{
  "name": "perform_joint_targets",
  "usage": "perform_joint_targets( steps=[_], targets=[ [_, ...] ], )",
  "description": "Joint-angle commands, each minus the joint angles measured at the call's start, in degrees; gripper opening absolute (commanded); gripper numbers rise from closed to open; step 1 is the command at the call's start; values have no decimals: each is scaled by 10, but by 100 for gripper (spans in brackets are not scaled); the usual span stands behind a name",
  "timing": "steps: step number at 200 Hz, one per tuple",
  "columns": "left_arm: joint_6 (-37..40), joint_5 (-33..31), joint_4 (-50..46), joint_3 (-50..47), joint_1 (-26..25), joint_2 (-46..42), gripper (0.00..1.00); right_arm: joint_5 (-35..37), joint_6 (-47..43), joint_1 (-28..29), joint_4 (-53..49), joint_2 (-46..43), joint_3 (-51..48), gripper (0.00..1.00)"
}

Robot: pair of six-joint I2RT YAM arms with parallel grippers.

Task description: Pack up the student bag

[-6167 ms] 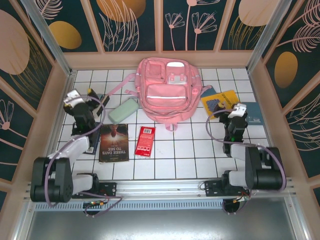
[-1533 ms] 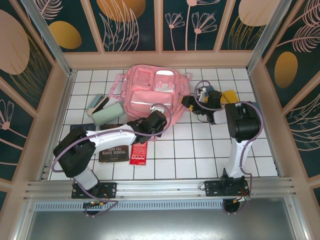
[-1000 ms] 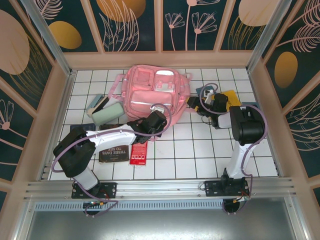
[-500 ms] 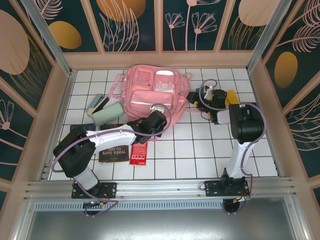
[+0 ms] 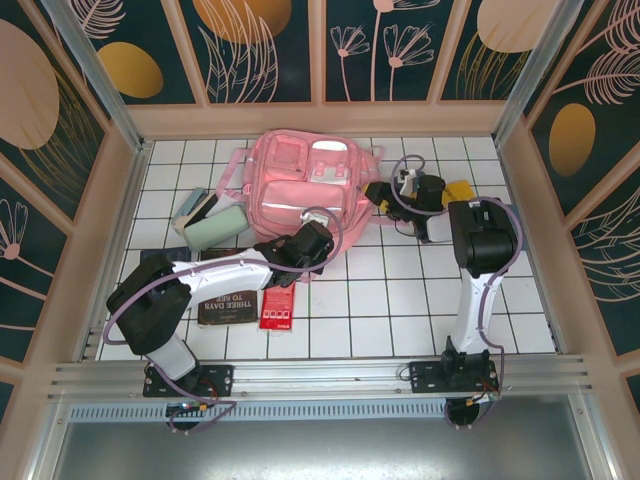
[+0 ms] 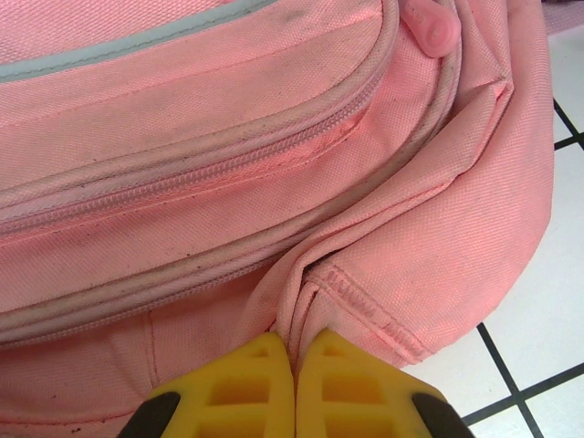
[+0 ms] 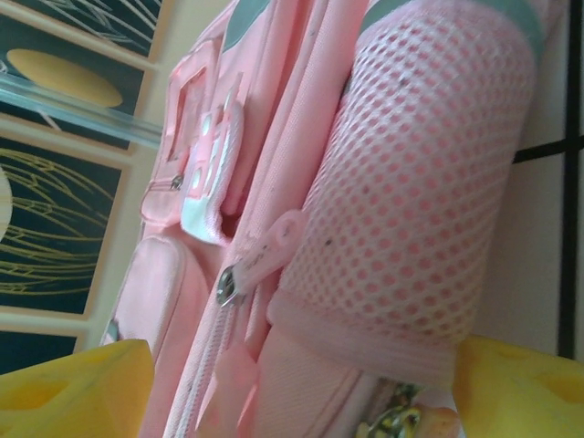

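The student bag [image 5: 300, 180], a light-pink backpack, lies flat at the back middle of the table. My left gripper [image 5: 318, 226] is at its near edge. In the left wrist view the yellow fingers [image 6: 294, 351] are shut on a fold of the bag's [image 6: 228, 119] pink fabric below a closed zip pocket. My right gripper [image 5: 378, 196] is at the bag's right side, open. In the right wrist view its jaws [image 7: 297, 374] stand wide apart around the mesh side pocket [image 7: 429, 201], with a pink zipper pull [image 7: 265, 251] just ahead.
A mint-green pencil case [image 5: 212, 228] lies beside a dark notebook [image 5: 192, 208] left of the bag. A brown book [image 5: 228, 305] and a red packet [image 5: 280, 305] lie near the left arm. A yellow book [image 5: 462, 190] sits behind the right arm.
My right gripper has narrowed slightly and shifted left, close against the bag's side. The left gripper has moved across and down to the bag's edge and closed on it.
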Motion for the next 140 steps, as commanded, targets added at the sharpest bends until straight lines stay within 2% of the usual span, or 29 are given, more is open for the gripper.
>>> perform_joint_targets(
  steps=[1,70,140],
  targets=[
    [-18,-15,8,5,3,-1,0,-40,21,3,49,-3,-14,82],
    [-18,-19,9,3,3,1,0,-34,43,-6,106,-66,-84,77],
    [-25,-11,9,1,3,0,0,23,32,-15,82,-77,-99,63]
  ],
)
